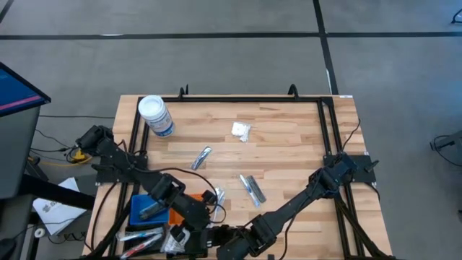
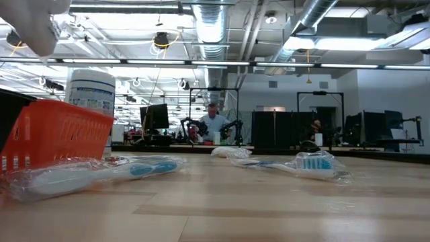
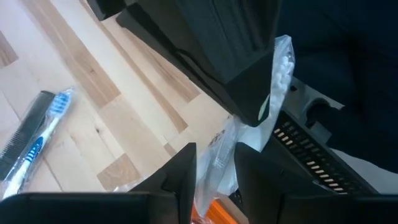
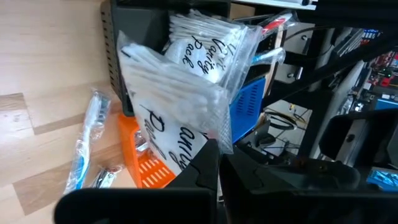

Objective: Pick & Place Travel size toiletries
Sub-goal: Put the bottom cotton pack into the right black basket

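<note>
- Over the trays (image 1: 144, 209), the left gripper (image 3: 214, 177) fingers are part open around a clear packet (image 3: 273, 81).
- Right gripper (image 4: 219, 168) fingers are closed, holding a packet.
- Thin wrapper could slip out and miss.

high view: overhead, facing straight down; takes in the whole table (image 1: 289, 144) and both arms.
low view: at tabletop height, facing level across the boards into the room; orange tray (image 2: 54, 138) close.
left wrist view: looks past left gripper (image 3: 214, 177), very near; clear wrapper (image 3: 214, 168) between its fingers.
right wrist view: looks past right gripper (image 4: 219, 163), very near; packets (image 4: 180, 102) just ahead.
shared: orange tray in low and right wrist views.
</note>
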